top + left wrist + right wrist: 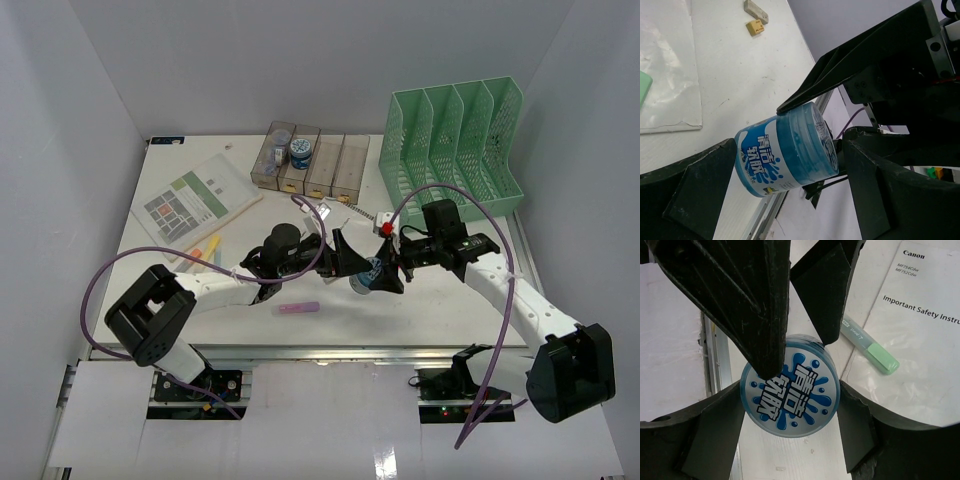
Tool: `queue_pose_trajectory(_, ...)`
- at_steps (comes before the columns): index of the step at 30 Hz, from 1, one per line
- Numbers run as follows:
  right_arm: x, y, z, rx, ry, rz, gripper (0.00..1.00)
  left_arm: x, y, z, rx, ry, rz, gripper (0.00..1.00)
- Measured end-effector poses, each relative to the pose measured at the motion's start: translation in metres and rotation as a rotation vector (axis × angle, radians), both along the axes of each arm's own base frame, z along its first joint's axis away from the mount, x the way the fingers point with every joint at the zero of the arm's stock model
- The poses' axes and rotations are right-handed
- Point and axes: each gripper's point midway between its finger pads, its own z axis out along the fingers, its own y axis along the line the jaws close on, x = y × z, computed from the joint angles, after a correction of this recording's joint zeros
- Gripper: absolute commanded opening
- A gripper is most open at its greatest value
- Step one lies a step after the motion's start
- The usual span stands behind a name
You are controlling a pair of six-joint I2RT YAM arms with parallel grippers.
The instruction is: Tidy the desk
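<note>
Blue translucent plastic with a printed white-and-blue label makes up the round jar (362, 281), held in the air over the middle of the white tabletop (420, 315), towards its near edge where the silver rail runs. The tabletop itself spans the whole working area under both arms. It looks rigid, flat and smooth, so small things should slide on it easily, and it is a surface to clear rather than a thing to take hold of. The right tool (380, 275) pinches the jar across its barrel. The left tool (357, 267) is spread wide around it, one finger before the lid and one behind the base, and I cannot tell whether its pads touch. The jar is probably light, stiff and slick-sided, so a grip across the barrel or end to end on the flat lid and base should suit it best. Along the far edge stands a row of clear brownish bins (310, 165). The leftmost holds small items too blurred to name, the next holds a second blue-lidded jar (300, 152), and nothing shows in the other two. At the far right corner the green mesh file rack (455, 150) shows no papers in its slots. A Canon safety booklet (195, 205) lies near the middle of the table, just behind the tools, with a green highlighter (870, 347) beside it.
</note>
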Motion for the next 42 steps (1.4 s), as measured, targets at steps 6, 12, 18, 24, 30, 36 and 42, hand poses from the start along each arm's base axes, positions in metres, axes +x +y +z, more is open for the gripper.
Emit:
queue_pose_trajectory(6, 0.003, 0.005, -0.001, -0.007, -0.007, -0.006, 0.19, -0.001, -0.002, -0.004, -0.003, 0.010, -0.011, 0.98)
queue_pose_trajectory(12, 0.005, 0.008, -0.005, -0.025, -0.028, -0.016, 0.18, -0.002, -0.004, -0.014, 0.007, 0.047, -0.017, 0.98)
queue_pose_trajectory(18, 0.008, 0.005, 0.002, -0.027, -0.097, -0.035, 0.16, -0.003, -0.004, -0.016, 0.013, 0.065, -0.020, 0.98)
queue_pose_trajectory(24, 0.009, 0.001, 0.011, -0.022, -0.172, -0.045, 0.15, -0.001, -0.009, -0.010, 0.018, 0.085, -0.023, 0.98)
queue_pose_trajectory(30, 0.014, 0.000, 0.012, -0.023, -0.198, -0.053, 0.14, -0.002, -0.010, -0.010, 0.017, 0.181, -0.011, 0.98)
queue_pose_trajectory(36, 0.017, 0.001, 0.014, -0.018, -0.217, -0.057, 0.13, -0.004, -0.016, -0.012, 0.011, 0.278, -0.028, 0.98)
queue_pose_trajectory(42, 0.018, 0.003, 0.017, -0.006, -0.219, -0.061, 0.20, -0.008, -0.018, -0.010, -0.008, 0.331, -0.040, 0.93)
